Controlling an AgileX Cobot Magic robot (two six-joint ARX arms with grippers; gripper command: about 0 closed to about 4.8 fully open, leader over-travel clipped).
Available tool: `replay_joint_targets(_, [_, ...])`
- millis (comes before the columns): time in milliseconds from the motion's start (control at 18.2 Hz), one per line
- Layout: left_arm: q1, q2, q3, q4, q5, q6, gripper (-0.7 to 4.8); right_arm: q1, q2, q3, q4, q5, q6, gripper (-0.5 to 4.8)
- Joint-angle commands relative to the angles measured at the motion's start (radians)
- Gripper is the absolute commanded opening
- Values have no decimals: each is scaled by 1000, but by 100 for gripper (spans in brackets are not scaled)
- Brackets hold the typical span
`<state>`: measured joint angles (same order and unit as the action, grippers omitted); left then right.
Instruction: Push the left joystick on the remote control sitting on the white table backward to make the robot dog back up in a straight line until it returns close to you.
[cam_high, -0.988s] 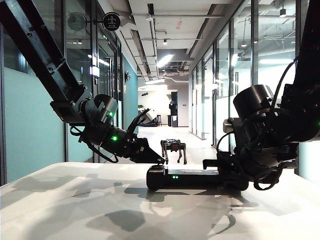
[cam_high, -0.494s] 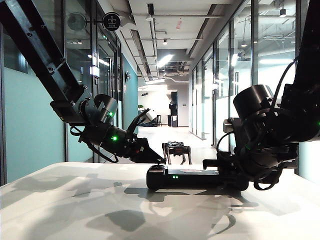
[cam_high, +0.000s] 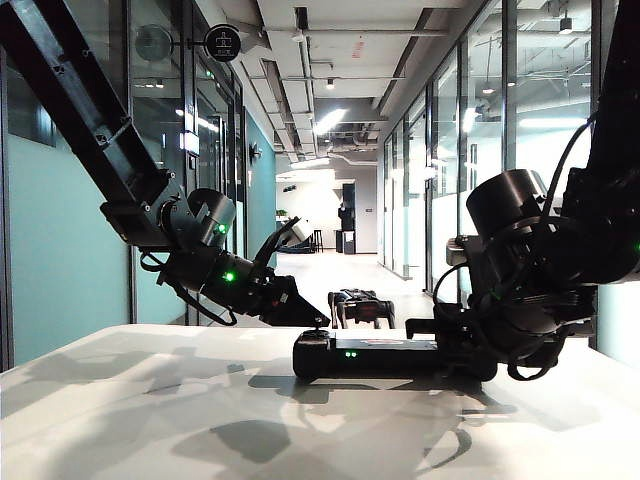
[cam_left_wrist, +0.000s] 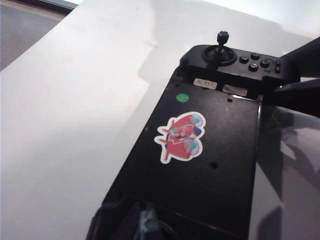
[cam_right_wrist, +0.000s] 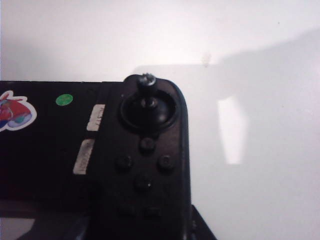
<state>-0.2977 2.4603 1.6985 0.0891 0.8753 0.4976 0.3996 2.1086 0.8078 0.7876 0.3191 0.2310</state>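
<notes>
1. White table (cam_high: 150, 400): bears the remote control (cam_high: 390, 357) at its middle.
2. Robot dog (cam_high: 362, 305): in the corridor beyond, facing away unclear. Advice: pull straight back, no sideways drift, so it reverses in line.
3. Right gripper (cam_high: 455, 345): seemingly clamped on the remote's right end, steadying it.
4. Left gripper (cam_high: 318, 320): tip at the remote's left end; fully shut.
5. Left joystick: hidden under that tip.
</notes>
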Motion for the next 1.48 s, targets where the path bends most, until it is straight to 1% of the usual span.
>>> replay_joint_targets(55, [-5, -3, 3, -5, 28, 0, -5, -1, -3, 4, 25, 19, 8, 198])
replay_joint_targets(439, [-5, -3, 4, -3, 14, -8, -5, -1, -3, 4, 25, 19, 7, 198])
replay_joint_targets(494, [-5, -3, 4, 6, -15, -33, -5, -1, -3, 4, 25, 19, 7, 198])
replay_joint_targets(549, [-5, -4, 6, 12, -66, -65, -5, -1, -3, 4, 25, 19, 7, 198])
replay_joint_targets(604, [-5, -5, 6, 28, -138, -114, -5, -1, -3, 4, 25, 19, 7, 198])
replay_joint_targets(713, [-5, -5, 7, 62, -238, -192, -5, -1, -3, 4, 25, 19, 7, 198])
replay_joint_targets(768, [-5, -7, 7, 84, -300, -252, -5, -1, -3, 4, 25, 19, 7, 198])
replay_joint_targets(823, [-5, -18, 7, 87, -383, -303, -5, -1, -3, 4, 25, 19, 7, 198])
replay_joint_targets(878, [-5, -28, 7, 84, -442, -332, -5, -1, -3, 4, 25, 19, 6, 198])
replay_joint_targets(988, [-5, -52, 7, 83, -524, -377, -5, -1, -3, 5, 25, 17, 4, 203])
replay_joint_targets(1098, [-5, -99, 6, 53, -542, -422, -5, -1, -3, 4, 25, 18, 4, 295])
replay_joint_targets(1262, [-5, -142, 6, 7, -542, -431, -5, -1, -5, 4, 24, 16, -1, 298])
replay_joint_targets(1317, [-5, -162, 6, -16, -543, -452, -5, -1, -9, 4, 19, 15, -5, 298])
replay_joint_targets(1372, [-5, -177, 6, -39, -549, -454, -5, -1, -14, 4, 12, 15, -8, 298])
replay_joint_targets(1482, [-5, -201, 6, -77, -605, -454, -5, 0, -42, 3, -28, 15, -8, 298])
